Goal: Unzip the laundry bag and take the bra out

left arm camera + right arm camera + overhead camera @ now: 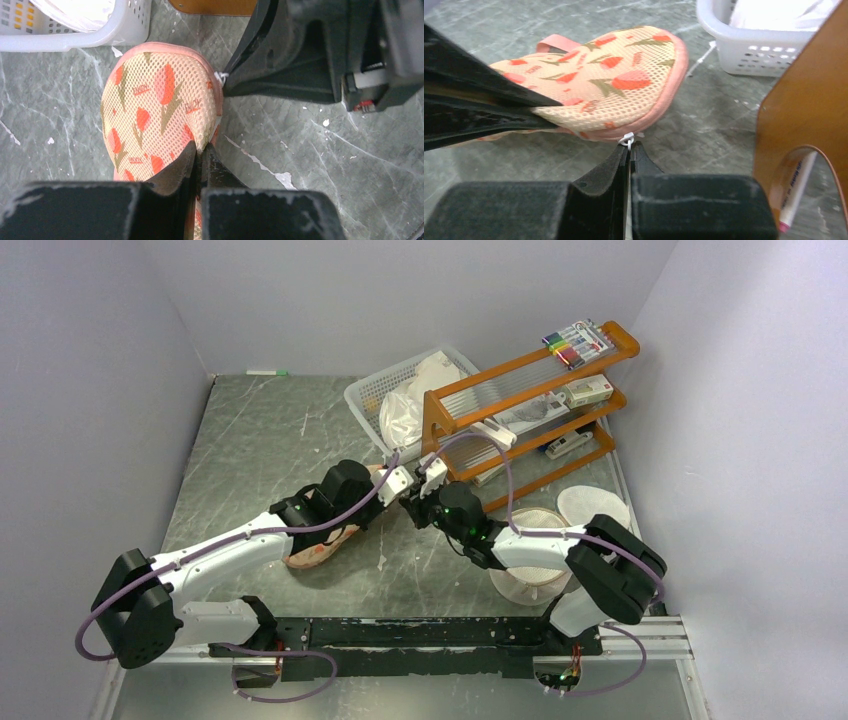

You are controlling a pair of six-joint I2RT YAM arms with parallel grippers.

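The laundry bag (155, 110) is a peach mesh pouch with red-orange flowers and a pink zip rim. It lies on the table in the middle of the top view (325, 545), mostly under my left arm. My left gripper (201, 152) is shut on the pouch's edge fabric. My right gripper (629, 147) is shut on the white zip pull (626, 139) at the pouch's rim (659, 107). In the top view the two grippers meet at the pouch's far end, left (392, 483) and right (412, 502). The bra is hidden.
A white plastic basket (372, 398) with white bags stands behind the pouch. An orange wooden rack (520, 405) with pens is just right of the grippers, close to my right wrist (804, 105). A white round mesh drum (530, 575) sits under my right arm.
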